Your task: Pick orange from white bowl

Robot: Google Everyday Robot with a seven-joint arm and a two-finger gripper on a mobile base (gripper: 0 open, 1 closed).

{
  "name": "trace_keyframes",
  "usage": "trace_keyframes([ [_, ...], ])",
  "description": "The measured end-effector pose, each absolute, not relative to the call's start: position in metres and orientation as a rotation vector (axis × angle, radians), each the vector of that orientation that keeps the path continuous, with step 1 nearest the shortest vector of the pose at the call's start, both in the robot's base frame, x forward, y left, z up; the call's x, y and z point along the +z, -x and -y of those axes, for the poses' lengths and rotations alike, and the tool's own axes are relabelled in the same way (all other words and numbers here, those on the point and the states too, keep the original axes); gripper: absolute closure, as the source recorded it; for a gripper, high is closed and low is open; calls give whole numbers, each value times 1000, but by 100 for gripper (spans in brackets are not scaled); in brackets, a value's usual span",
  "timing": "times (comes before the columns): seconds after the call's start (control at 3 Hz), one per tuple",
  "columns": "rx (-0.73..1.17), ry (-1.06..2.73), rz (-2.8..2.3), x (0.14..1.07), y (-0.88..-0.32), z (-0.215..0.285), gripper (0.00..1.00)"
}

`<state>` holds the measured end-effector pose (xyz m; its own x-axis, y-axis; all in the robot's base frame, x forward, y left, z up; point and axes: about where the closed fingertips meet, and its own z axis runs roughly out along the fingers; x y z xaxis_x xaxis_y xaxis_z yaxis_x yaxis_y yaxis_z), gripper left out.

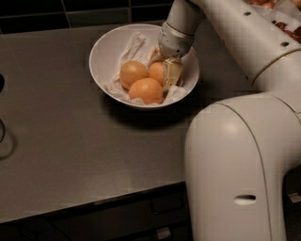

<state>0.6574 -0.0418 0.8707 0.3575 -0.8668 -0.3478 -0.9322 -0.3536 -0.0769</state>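
A wide white bowl (107, 47) lined with crumpled white paper stands at the back of the table. Three oranges lie in it. One is at the left (132, 73), one at the front (146, 90). The third orange (156, 72) is at the right rear and partly hidden. My gripper (165, 74) reaches down into the right side of the bowl from above. It sits right at that third orange, touching or almost touching it. No stem dot shows on any orange.
The grey table (70, 141) runs left and toward the front edge. My arm's large white body (235, 169) fills the lower right. A dark tiled wall (70, 9) is behind the table. Reddish items (287, 26) lie at the top right.
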Motion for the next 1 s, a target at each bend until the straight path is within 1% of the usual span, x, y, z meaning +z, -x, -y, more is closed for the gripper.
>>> trace_keyframes([
  [0.33, 302, 2303, -1599, 880, -663, 39, 99],
  [1.0, 116, 2216, -1586, 925, -643, 36, 100],
])
